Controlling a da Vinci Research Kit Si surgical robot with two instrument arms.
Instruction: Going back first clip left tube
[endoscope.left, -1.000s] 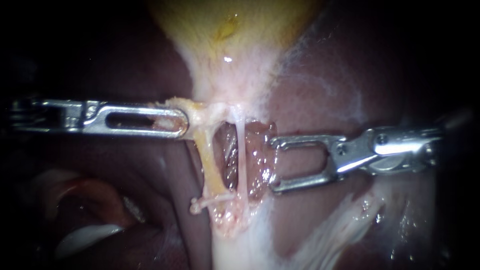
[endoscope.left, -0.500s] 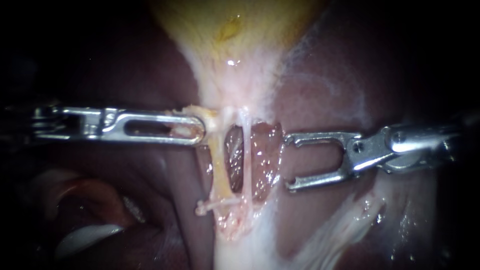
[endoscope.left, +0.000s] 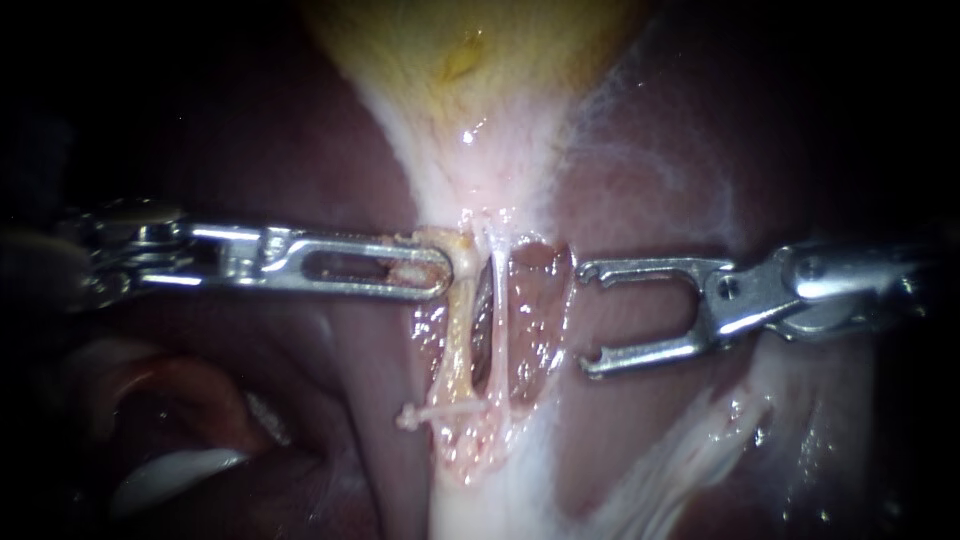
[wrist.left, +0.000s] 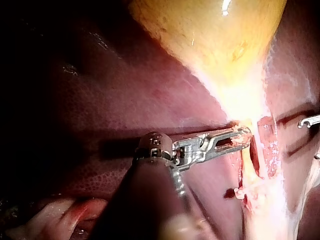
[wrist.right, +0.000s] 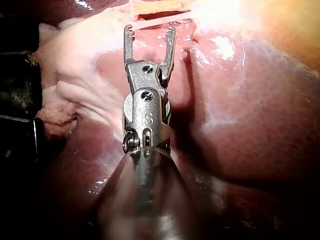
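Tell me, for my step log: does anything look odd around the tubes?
A clip shows on the left tube; the right instrument's open jaws are empty. The closed clip sticks out sideways at that tube's lower end.

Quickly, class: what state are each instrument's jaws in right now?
Left instrument: jaws shut on the left tube.
Right instrument: jaws open, holding nothing.

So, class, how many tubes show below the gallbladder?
2: a yellowish tube gripped by the left instrument, a thin pale tube just right of it. Others may lie hidden.
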